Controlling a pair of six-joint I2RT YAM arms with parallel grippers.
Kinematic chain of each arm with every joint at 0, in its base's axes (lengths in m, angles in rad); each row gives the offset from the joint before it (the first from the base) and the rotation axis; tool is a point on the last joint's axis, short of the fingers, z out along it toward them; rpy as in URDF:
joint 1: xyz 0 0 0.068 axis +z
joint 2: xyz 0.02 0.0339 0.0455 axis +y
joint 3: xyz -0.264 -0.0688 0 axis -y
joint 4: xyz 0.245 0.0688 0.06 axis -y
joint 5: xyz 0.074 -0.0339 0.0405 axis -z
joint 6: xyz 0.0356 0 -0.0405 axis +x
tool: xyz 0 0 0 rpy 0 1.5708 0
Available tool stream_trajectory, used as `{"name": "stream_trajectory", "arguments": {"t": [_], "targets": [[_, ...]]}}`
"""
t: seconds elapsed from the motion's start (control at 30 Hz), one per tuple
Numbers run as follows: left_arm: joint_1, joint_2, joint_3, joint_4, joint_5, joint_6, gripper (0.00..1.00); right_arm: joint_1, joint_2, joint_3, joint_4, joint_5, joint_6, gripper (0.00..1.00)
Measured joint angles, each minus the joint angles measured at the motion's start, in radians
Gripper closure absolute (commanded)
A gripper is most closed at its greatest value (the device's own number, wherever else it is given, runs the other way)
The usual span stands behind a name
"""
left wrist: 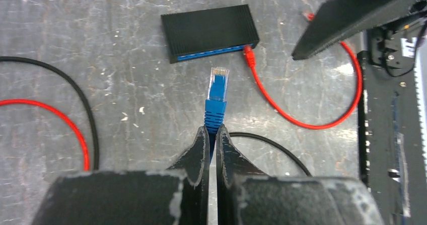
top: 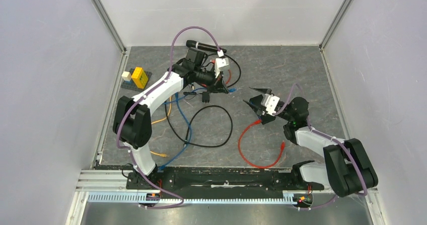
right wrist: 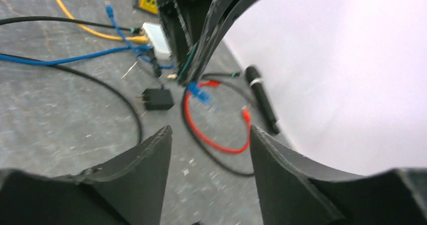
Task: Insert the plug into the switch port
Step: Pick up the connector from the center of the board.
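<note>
My left gripper point(left wrist: 212, 129) is shut on the boot of a blue plug point(left wrist: 217, 91), which it holds above the table with the clear tip forward. They also show in the top view: the gripper point(top: 225, 86) and the plug point(top: 230, 90). A pale white box point(right wrist: 156, 36) lies under the left arm with yellow and blue cables at it. Its port is too blurred to make out. The switch, a black flat box point(left wrist: 209, 31) with a blue socket row, lies just ahead of the plug, apart from it. My right gripper point(right wrist: 209, 132) is open, empty and raised.
A red plug point(left wrist: 248, 55) sits in the black box's right end, and its red cable point(top: 252, 149) loops toward the near rail. A black cable loop point(top: 211, 129), a black adapter point(right wrist: 157, 99), a black cylinder point(top: 204, 46) and yellow blocks point(top: 139, 77) lie about. Grey walls enclose three sides.
</note>
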Motion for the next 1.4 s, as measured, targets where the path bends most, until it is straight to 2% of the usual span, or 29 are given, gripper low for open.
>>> {"name": "stream_trajectory", "arguments": {"t": [0.1, 0.2, 0.5, 0.73, 1.0, 1.07, 1.13, 1.17, 1.2, 1.3, 1.4], "targets": [[0.000, 0.000, 0.013, -0.045, 0.018, -0.006, 0.98, 0.006, 0.029, 0.026, 0.080, -0.032, -0.086, 0.49], [0.000, 0.000, 0.032, -0.084, 0.026, -0.006, 0.98, 0.024, 0.051, 0.077, 0.060, -0.067, -0.201, 0.48], [0.000, 0.000, 0.077, -0.185, 0.032, 0.012, 0.98, 0.105, 0.118, 0.298, -0.366, -0.080, -0.635, 0.44], [0.006, 0.000, 0.096, -0.227, 0.024, 0.043, 0.98, 0.131, 0.169, 0.356, -0.570, -0.049, -0.817, 0.53], [0.008, 0.003, 0.108, -0.271, 0.026, 0.071, 0.98, 0.159, 0.198, 0.360, -0.608, -0.005, -0.874, 0.73], [0.008, 0.007, 0.115, -0.278, 0.027, 0.072, 0.98, 0.163, 0.198, 0.360, -0.600, -0.002, -0.874, 0.81], [0.008, 0.012, 0.116, -0.282, 0.029, 0.072, 0.98, 0.165, 0.198, 0.359, -0.591, 0.000, -0.876, 0.95], [0.008, 0.016, 0.116, -0.284, 0.031, 0.073, 0.98, 0.166, 0.198, 0.358, -0.588, 0.000, -0.874, 0.99], [0.008, 0.018, 0.117, -0.285, 0.034, 0.072, 0.94, 0.167, 0.197, 0.355, -0.591, 0.000, -0.874, 1.00], [0.010, 0.021, 0.121, -0.293, 0.039, 0.073, 0.65, 0.168, 0.196, 0.353, -0.591, -0.002, -0.861, 1.00], [0.009, 0.021, 0.127, -0.293, 0.029, 0.093, 0.57, 0.171, 0.196, 0.353, -0.582, -0.010, -0.779, 1.00]]}}
